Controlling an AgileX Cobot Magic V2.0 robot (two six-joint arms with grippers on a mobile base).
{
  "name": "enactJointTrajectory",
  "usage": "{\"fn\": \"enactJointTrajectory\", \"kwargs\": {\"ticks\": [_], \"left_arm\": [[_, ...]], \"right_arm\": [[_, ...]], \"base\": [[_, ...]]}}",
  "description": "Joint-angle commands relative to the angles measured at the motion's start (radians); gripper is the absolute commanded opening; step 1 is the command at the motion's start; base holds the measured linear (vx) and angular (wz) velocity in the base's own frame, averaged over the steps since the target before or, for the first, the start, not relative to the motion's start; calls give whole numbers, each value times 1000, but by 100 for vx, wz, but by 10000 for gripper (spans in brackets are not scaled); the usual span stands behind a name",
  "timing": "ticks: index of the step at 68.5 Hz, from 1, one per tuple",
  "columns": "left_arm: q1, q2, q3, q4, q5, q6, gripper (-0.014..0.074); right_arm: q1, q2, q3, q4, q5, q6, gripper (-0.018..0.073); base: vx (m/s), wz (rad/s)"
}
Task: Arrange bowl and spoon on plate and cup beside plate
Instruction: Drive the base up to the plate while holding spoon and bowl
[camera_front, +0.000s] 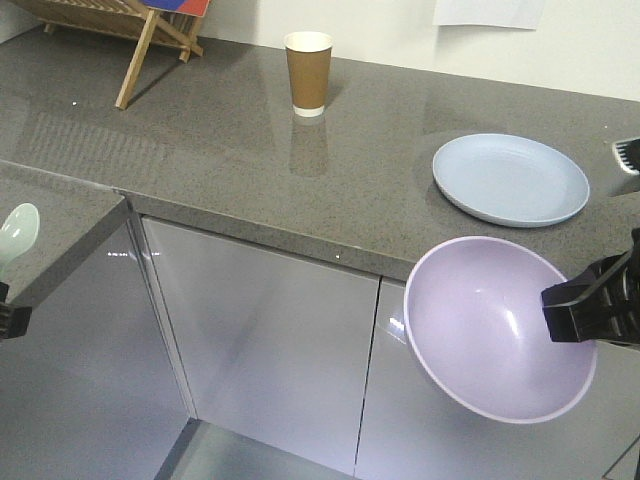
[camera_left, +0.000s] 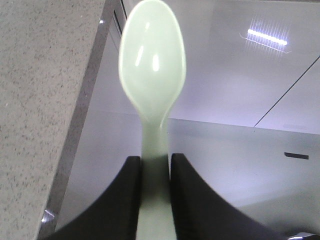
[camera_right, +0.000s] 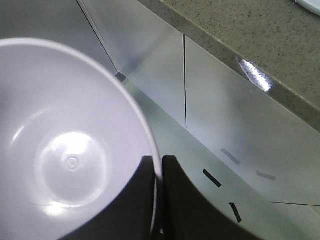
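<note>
Now, left tool (camera_left: 153, 167): clenched on spoon (camera_left: 152, 65) handle.
Right tool (camera_right: 157, 172): grasping bowl (camera_right: 70, 150) rim, in front of desk (camera_front: 220, 150).
Plate (camera_front: 510, 178), cup (camera_front: 308, 72): on desk, well apart.

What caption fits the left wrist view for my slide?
The left jaws clamp a pale mint-green plastic spoon by its slim handle.

You have the small pale mint-green plastic spoon (camera_left: 152, 65) running straight up the frame, its oval scoop at the top with the hollow facing you. Its slim handle is pinched between the two black fingers (camera_left: 131, 192) of the left tool (camera_left: 155, 167). The speckled grey stone desk (camera_left: 35, 100) fills your left side, and glossy grey cabinet fronts (camera_left: 235, 80) lie behind the spoon, carrying a bright light reflection (camera_left: 267, 36).
</note>
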Motion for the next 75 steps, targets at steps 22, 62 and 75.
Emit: {"fn": "enactJointTrajectory", "kwargs": {"ticks": [22,62,75], "left_arm": [[-3,-17,-24,-2,-53,-2,93],[-3,-17,-24,-2,-53,-2,93],[-3,-17,-24,-2,-53,-2,93]], "right_arm": [[2,-17,-25,15,-54,2,-3],[2,-17,-25,15,-54,2,-3],[2,-17,-25,15,-54,2,-3]], "base": [[11,-6],[11,-16],[10,-14]]}}
